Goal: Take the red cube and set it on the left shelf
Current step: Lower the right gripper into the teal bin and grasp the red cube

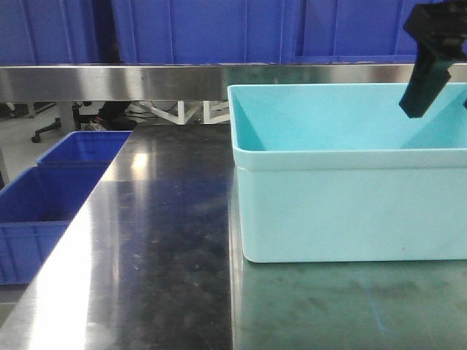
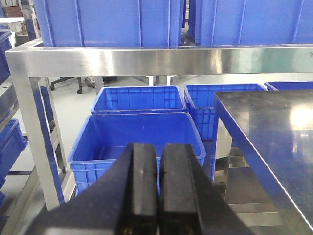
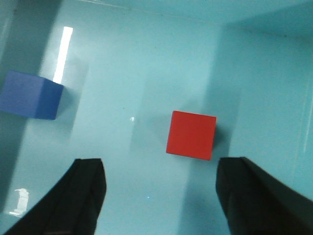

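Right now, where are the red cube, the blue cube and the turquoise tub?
red cube (image 3: pixel 190 135): right wrist view, middle of its top face.
blue cube (image 3: pixel 30 95): right wrist view, middle of its visible face.
turquoise tub (image 1: pixel 350 211): front view, on its outer front wall.

This looks like a workroom or a storeroom, not a home. The tabletop (image 1: pixel 160 277) is shiny metal. A metal rack (image 2: pixel 146 61) holds big blue bins (image 2: pixel 107 22). Open blue crates (image 2: pixel 142 132) sit on the grey floor (image 2: pixel 73 107). A pale blue tub (image 1: pixel 350 211) stands on the tabletop. The wheels of a rolling chair (image 1: pixel 45 131) show far back.
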Robot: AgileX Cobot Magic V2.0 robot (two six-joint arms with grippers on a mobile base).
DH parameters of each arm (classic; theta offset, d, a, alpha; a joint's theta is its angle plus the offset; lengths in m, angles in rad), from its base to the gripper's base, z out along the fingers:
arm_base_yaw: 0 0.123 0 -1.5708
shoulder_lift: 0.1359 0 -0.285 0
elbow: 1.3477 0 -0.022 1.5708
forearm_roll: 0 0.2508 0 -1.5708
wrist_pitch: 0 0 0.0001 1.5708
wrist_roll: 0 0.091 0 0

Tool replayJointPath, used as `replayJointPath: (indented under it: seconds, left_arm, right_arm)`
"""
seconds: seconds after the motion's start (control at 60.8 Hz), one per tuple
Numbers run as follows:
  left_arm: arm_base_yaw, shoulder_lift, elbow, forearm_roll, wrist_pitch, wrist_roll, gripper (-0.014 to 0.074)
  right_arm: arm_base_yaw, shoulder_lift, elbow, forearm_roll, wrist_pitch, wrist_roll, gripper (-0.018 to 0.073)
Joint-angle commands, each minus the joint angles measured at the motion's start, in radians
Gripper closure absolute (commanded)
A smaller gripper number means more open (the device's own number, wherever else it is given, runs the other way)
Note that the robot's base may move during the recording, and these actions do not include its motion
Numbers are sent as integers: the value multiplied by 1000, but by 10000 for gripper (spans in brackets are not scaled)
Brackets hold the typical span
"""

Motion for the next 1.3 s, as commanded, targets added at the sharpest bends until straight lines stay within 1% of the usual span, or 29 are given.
replayJointPath:
  seconds: [0.0, 0.362, 0.46, 0.789, 0.839, 0.904, 1.069, 1.118, 1.2, 1.283]
  left_arm:
    - [-1, -15, 23, -7, -86, -1, 495]
    - [-1, -15, 23, -7, -86, -1, 495]
    - [-1, -15, 23, -7, -86, -1, 495]
    - [-1, -15, 23, -7, -86, -1, 495]
    - [-1, -15, 23, -7, -86, -1, 495]
    - [-1, -15, 23, -7, -86, -1, 495]
    - [-1, -15, 23, -7, -86, -1, 495]
    - [-1, -15, 23, -7, -86, -1, 495]
    - [-1, -15, 23, -7, -86, -1, 495]
    - [-1, -15, 23, -7, -86, -1, 495]
  right_arm:
    - [-18, -9, -38, -1, -37, 14, -27]
    - [-19, 104, -40, -62, -128, 14, -26]
    - [-19, 136, -40, -65, -152, 14, -26]
    - [-19, 211, -40, -65, -148, 14, -15]
    - [-19, 219, -40, -65, -142, 14, 14]
    - [-19, 220, -40, -65, -142, 14, 80]
    - [-19, 220, -40, -65, -149, 14, 298]
    - [-19, 220, -40, -65, -149, 14, 349]
    - [-19, 219, -53, -65, -139, 14, 387]
    - [-19, 213, -85, -65, -104, 14, 387]
